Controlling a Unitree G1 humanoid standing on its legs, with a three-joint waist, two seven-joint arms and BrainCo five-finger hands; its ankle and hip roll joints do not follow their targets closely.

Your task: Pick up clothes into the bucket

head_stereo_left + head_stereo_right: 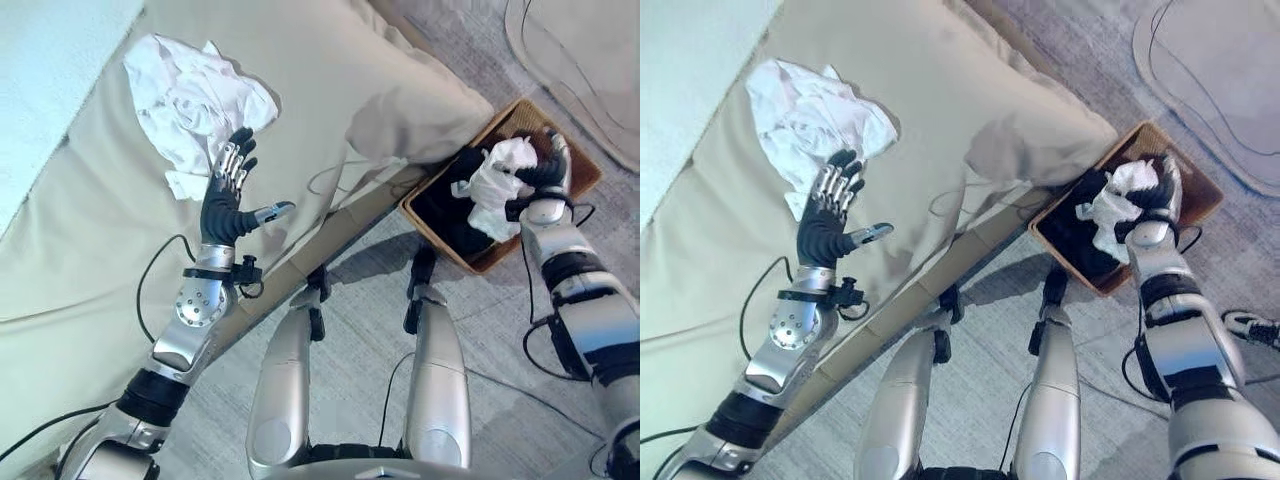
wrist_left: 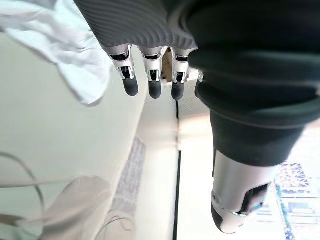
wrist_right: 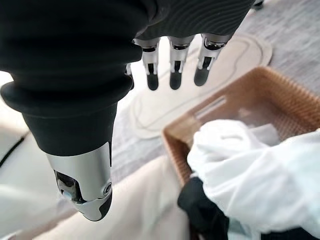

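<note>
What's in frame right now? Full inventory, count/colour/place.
White clothes on bed: 1 crumpled pile, white, on the bed just past the left hand's fingertips.
White cloth at basket: 1, white, over the basket under the right hand.
Dark clothes: dark heap, count unclear, inside the basket.
Basket: 1, brown wicker, on the floor beside the bed.
Bed: 1, beige.
Rug: 1, pale, on the floor beyond the basket.
Left hand: fingers straight, above the bed.
Right hand: fingers straight, above the basket.

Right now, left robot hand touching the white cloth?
No: left eye view shows fingertips of the left robot hand overlapping the white cloth, but held above it.
</note>
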